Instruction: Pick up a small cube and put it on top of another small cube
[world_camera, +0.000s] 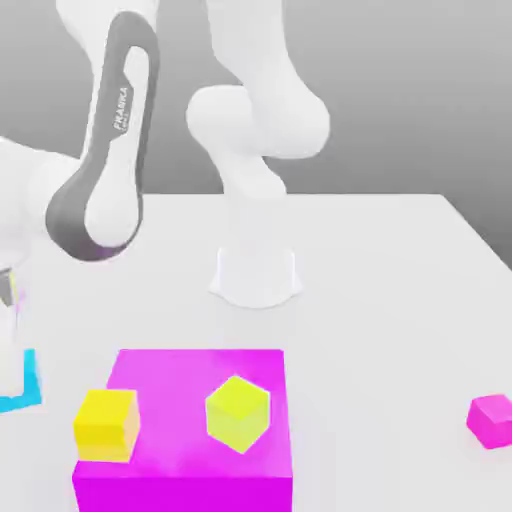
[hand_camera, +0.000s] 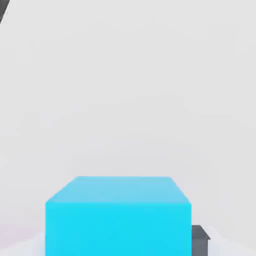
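Right up close in my hand view sits the small cyan cube (hand_camera: 118, 215), and my gripper (world_camera: 8, 345) is squeezed shut on it at the exterior view's left table edge. I should lift straight up, slowly. Next comes the lime cube (world_camera: 237, 411) on the big magenta block (world_camera: 180, 480). Close beside it, the yellow cube (world_camera: 106, 424) could get bumped.

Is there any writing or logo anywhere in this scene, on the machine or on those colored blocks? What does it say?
"FRANKA": in white letters running up the grey side panel of the robot arm, in the exterior view.
A smaller line beside that word is too small to read.
The blocks and the table carry no writing.
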